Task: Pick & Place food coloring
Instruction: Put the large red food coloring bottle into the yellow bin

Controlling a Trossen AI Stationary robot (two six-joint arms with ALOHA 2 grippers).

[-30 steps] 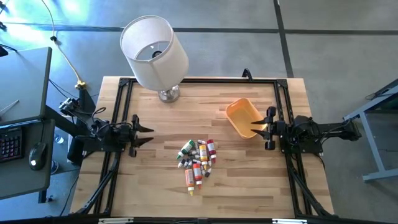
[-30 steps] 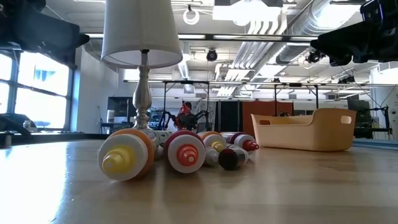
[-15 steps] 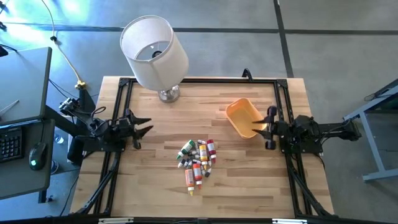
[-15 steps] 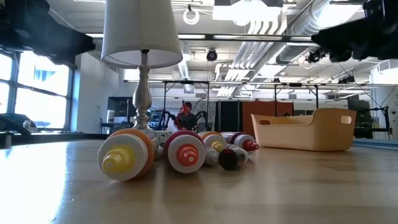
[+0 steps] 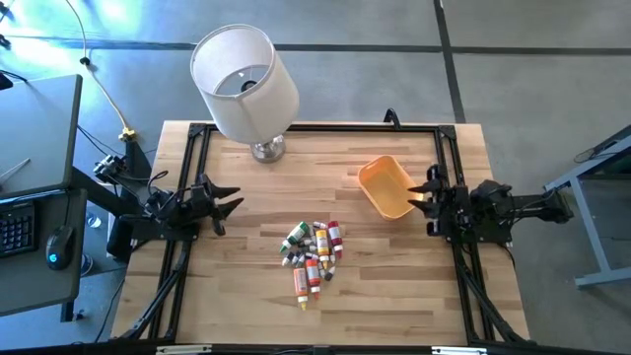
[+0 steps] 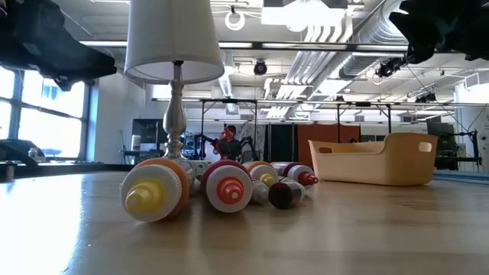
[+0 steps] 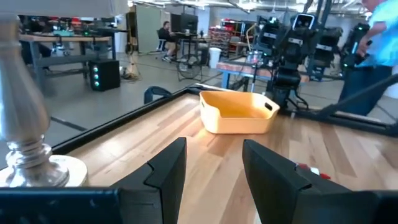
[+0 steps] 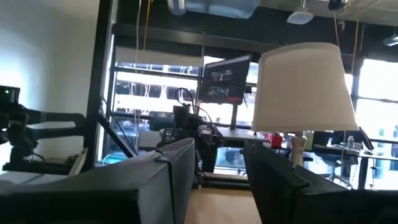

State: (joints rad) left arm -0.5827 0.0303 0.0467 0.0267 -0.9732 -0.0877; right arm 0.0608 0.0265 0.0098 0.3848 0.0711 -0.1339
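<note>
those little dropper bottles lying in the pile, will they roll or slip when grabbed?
Likely to roll: the food coloring bottles are round-bodied and lie on their sides on the smooth wood table. Probably light, so nudging one may scatter its touching neighbours. The small pointed caps taper, so a grip there may slip; the body looks safer.

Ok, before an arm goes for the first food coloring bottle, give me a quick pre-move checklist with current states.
1. Left end effector open, nothing held: ok.
2. Right end effector open, nothing held: ok.
3. Food coloring bottles lie clustered mid-table, between both arms: ok.
4. Orange bowl upright; the overhead view shows no bottles in it: ok.
5. Lamp stands at the table's far edge, apart from the bottles: ok.
6. A single bottle separable from the touching pile: cannot tell.
</note>
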